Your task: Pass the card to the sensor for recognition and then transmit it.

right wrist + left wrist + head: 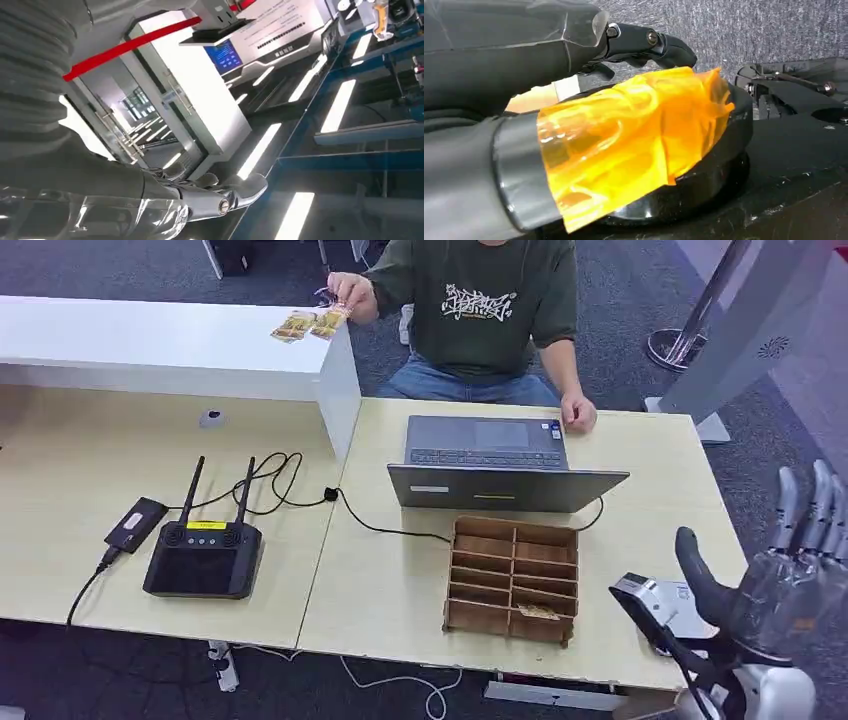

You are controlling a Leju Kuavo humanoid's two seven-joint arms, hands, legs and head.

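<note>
Right hand (790, 570) raised beside the worktop (400, 580), fingers spread, grasping nothing; small yellow printed cards (310, 324) lie far across, at the person's hand (350, 290) (left hand's state: cannot tell).

Office reception desk (400, 570), laptop (490, 455), grey carpet (640, 300), ceiling strip lights (340, 105)
</note>
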